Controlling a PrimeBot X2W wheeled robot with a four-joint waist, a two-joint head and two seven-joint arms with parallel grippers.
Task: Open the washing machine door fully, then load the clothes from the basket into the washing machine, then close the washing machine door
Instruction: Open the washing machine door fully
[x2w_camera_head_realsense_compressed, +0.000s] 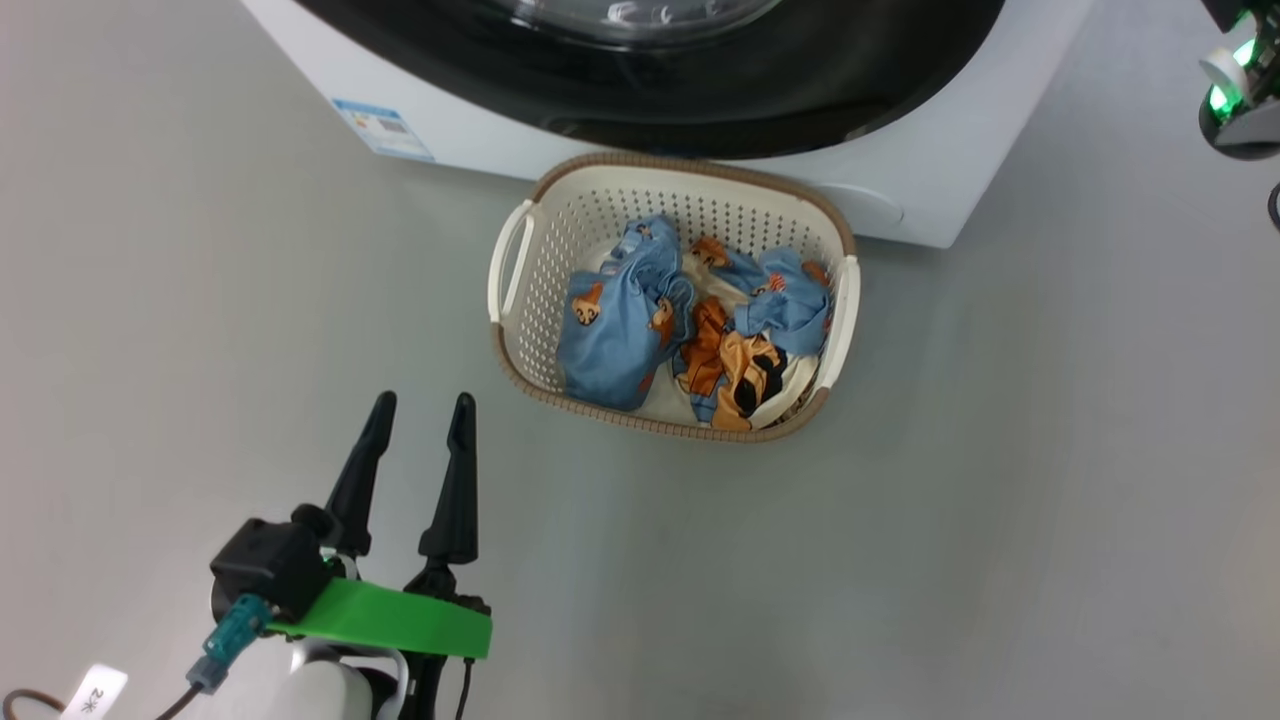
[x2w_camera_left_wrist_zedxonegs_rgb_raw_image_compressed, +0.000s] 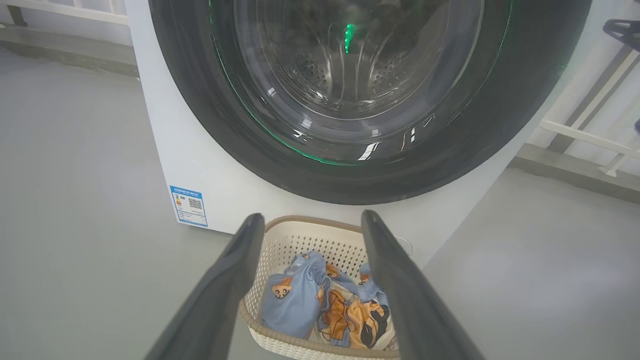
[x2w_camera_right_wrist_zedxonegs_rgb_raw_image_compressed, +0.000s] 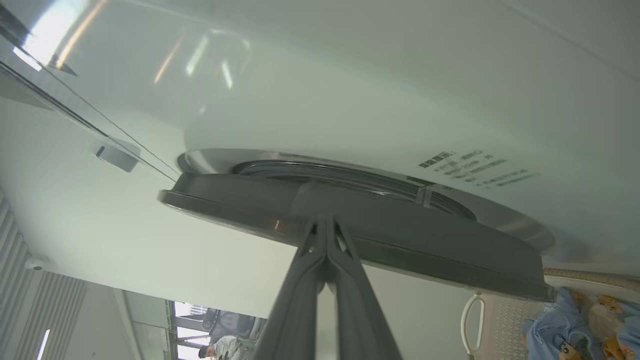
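**Washing machine door (x2w_camera_right_wrist_zedxonegs_rgb_raw_image_compressed: 400, 235): a weak purchase on a glossy rim**

The door sits against the white front of the washing machine (x2w_camera_head_realsense_compressed: 480, 130), shut or barely cracked; I cannot tell which. The right end effector (x2w_camera_right_wrist_zedxonegs_rgb_raw_image_compressed: 326, 222) has its two fingers pressed together, gripping nothing, with the tips at the door's dark outer edge. I judge this the main hazard. Closed fingers can only hook or pry, and the rim is smooth and curved. They may skate off it and let the door drop back to its latch, or the tips may scrape the machine's front.

The basket (x2w_camera_head_realsense_compressed: 690, 163) stands on the floor (x2w_camera_head_realsense_compressed: 1000, 500) just in front of the machine, its far rim beneath the door's lower edge. Whether the door would swing clear above it cannot be told. If it does not, it could nudge the basket or stop short of fully open.

The clothes (x2w_camera_head_realsense_compressed: 620, 320) lie heaped and tangled inside, so a pick may drag out several and drop one on the floor.

The left end effector (x2w_camera_head_realsense_compressed: 423, 402) hovers empty, fingers spread wide, near the basket's left side and away from the door.
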